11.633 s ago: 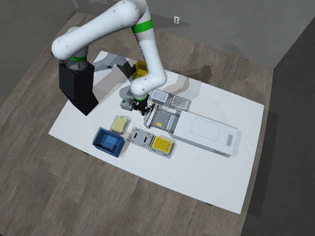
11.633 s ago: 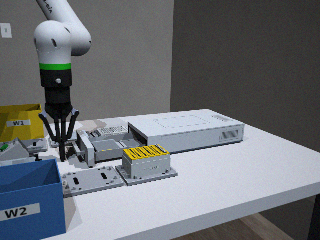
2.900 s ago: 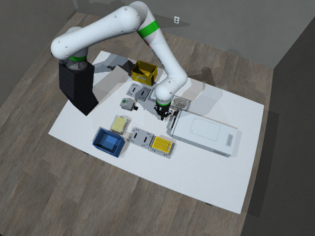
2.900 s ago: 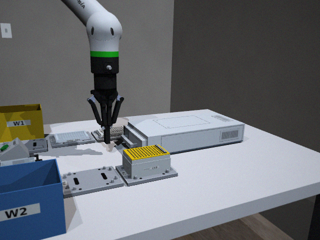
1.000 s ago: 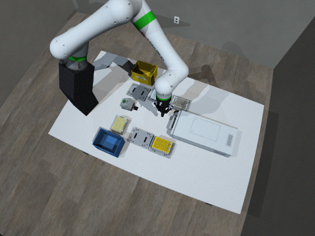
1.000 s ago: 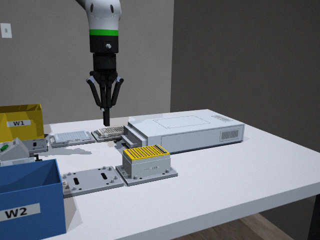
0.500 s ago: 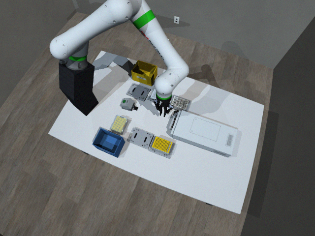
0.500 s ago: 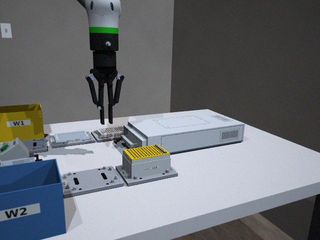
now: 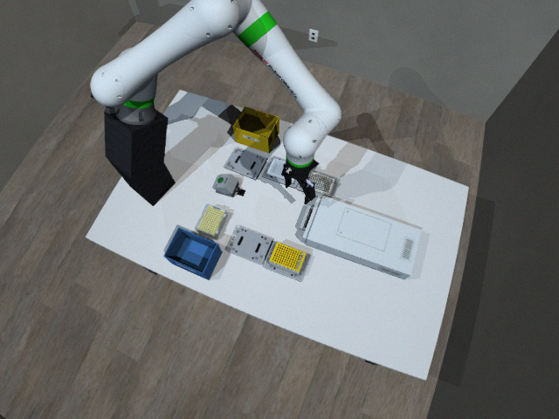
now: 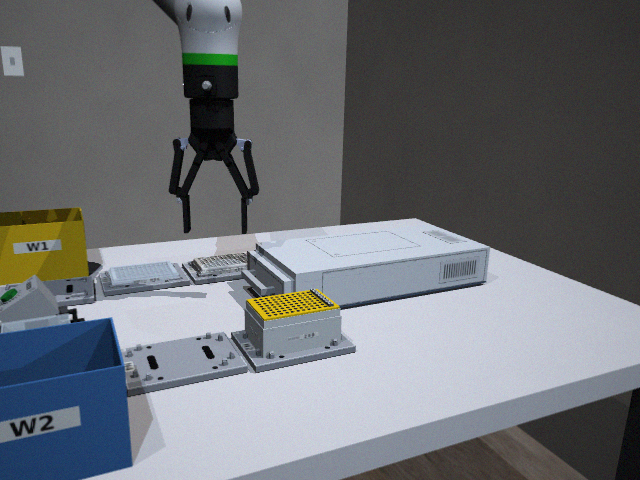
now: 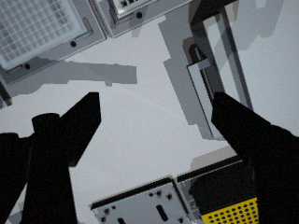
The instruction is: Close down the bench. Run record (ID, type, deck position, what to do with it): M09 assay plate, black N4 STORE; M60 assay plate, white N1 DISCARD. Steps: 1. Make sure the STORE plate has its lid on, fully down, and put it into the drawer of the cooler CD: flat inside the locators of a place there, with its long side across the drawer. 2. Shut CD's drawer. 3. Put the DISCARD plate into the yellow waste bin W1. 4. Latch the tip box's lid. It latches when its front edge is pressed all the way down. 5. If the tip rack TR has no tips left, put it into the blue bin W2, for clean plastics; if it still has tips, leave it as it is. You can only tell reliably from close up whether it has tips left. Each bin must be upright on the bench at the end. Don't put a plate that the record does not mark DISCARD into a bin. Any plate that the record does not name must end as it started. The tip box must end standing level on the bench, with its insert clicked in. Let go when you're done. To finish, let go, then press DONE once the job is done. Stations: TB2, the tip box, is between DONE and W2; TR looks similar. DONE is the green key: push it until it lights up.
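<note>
1. The claw point(image 10: 214, 227) hangs above the desk point(image 10: 465, 330) with its fingers spread apart and nothing between them; it is released.
2. The claw points straight down, near the back edge of the desk, above the bare surface just in front of the cooler's drawer end.
3. The cooler point(image 10: 372, 263) lies toward the right back corner; its drawer front point(image 10: 261, 281) faces the claw and sits close against the body.
4. The white assay plate point(image 10: 142, 272) rests on its deck mount near the back edge, below and to the left of the claw in the exterior view, well apart from the fingers.
5. A second plate point(image 10: 219, 263) sits on the next mount, between the white plate and the cooler, almost under the claw.
</note>
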